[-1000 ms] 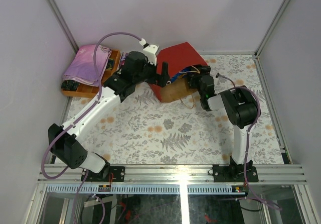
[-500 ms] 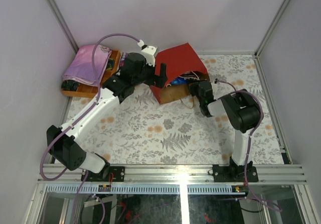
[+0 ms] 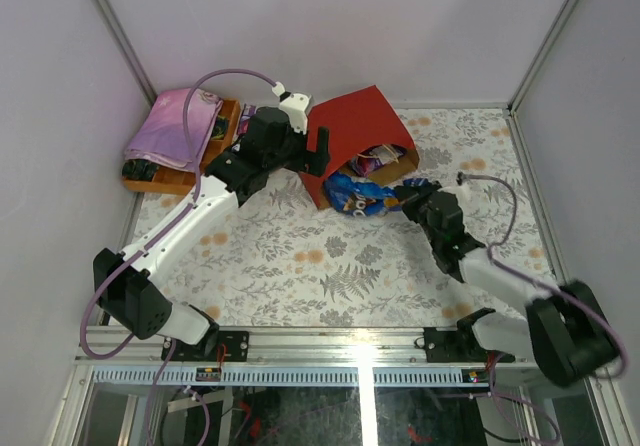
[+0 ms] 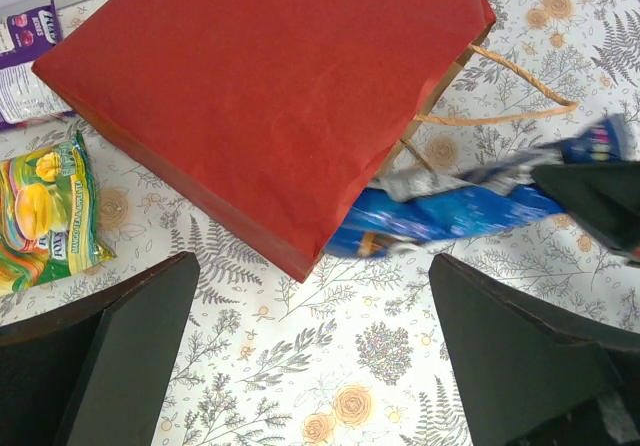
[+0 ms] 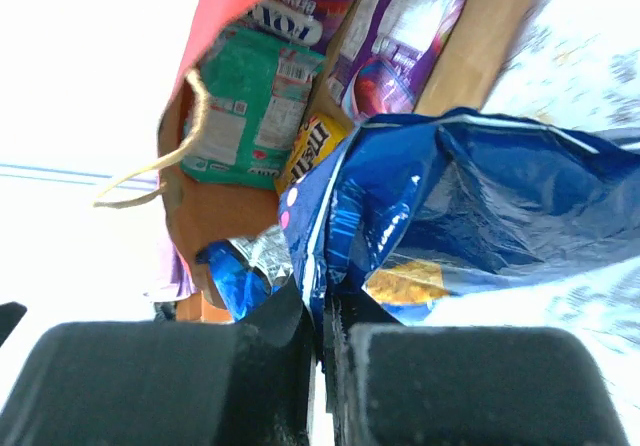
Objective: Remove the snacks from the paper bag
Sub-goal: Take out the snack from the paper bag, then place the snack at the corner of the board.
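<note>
The red paper bag (image 3: 355,121) lies on its side at the back of the table, mouth facing right and toward me. My right gripper (image 3: 408,198) is shut on the edge of a blue Doritos bag (image 3: 360,198), which lies mostly outside the mouth on the table. In the right wrist view the jaws (image 5: 325,306) pinch the blue bag (image 5: 480,206). Behind it a teal pouch (image 5: 250,106), a purple-white pack (image 5: 400,36) and a yellow packet (image 5: 315,146) sit inside. My left gripper (image 3: 322,151) hangs open over the bag's left corner (image 4: 270,96), holding nothing.
A yellow-green candy bag (image 4: 45,211) and a purple-white pack (image 4: 30,56) lie on the cloth left of the paper bag. A pink-purple folded cloth (image 3: 175,126) rests on a wooden tray (image 3: 228,118) at the back left. A cord handle (image 4: 500,118) trails from the bag's mouth.
My right gripper closed inside the bag's mouth and drew back toward the near right, dragging the blue Doritos bag out onto the table. The left arm has barely moved.
</note>
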`<state>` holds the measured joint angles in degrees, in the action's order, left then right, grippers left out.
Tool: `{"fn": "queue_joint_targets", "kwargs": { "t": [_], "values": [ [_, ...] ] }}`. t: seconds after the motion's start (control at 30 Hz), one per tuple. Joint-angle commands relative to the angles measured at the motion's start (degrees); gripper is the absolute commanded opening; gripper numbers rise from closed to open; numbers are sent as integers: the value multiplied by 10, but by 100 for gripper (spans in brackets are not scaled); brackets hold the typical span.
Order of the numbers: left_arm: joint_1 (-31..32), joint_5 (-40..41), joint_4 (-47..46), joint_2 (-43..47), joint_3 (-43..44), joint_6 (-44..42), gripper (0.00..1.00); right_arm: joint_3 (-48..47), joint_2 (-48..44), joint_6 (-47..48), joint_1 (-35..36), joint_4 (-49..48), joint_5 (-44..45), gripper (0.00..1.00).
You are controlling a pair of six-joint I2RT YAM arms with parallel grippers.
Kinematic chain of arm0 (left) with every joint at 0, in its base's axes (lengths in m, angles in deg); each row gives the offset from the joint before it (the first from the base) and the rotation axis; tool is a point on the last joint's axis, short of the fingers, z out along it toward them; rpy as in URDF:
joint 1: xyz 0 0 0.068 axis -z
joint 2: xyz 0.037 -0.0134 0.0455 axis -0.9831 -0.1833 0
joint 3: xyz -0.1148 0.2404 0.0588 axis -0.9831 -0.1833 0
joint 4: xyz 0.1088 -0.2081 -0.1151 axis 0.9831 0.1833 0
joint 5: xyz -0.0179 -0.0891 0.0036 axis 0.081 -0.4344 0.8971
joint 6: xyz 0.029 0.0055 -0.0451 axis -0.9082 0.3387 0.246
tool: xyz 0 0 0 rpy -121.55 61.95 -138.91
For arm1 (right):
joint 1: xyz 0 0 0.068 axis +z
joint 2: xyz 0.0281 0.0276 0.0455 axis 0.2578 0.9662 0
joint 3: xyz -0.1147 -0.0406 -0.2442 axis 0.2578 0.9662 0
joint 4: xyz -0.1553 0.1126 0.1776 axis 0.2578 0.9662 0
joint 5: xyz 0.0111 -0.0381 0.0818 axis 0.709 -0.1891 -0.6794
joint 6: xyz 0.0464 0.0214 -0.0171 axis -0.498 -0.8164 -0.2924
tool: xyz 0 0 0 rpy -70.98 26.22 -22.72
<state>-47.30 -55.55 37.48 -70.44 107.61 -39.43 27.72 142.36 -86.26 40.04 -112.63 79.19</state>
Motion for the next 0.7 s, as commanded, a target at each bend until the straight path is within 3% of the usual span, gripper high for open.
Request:
{"fn": "queue_joint_targets", "kwargs": {
  "t": [0.0, 0.13, 0.3, 0.43, 0.67],
  "values": [
    [-1, 14, 1, 5, -6, 9, 100, 19, -189, 69, 3, 200, 132, 0],
    [0, 14, 4, 3, -6, 13, 100, 7, -298, 103, -28, 323, 219, 0],
    [-1, 5, 10, -2, 1, 17, 100, -15, -300, 126, -190, 326, 81, 0],
    [0, 7, 20, 2, 6, 14, 100, -108, -199, 185, -278, 279, -75, 0],
    [-1, 19, 35, 10, 8, 5, 100, -374, 64, 211, -298, 256, -331, 0]
  ]
}}
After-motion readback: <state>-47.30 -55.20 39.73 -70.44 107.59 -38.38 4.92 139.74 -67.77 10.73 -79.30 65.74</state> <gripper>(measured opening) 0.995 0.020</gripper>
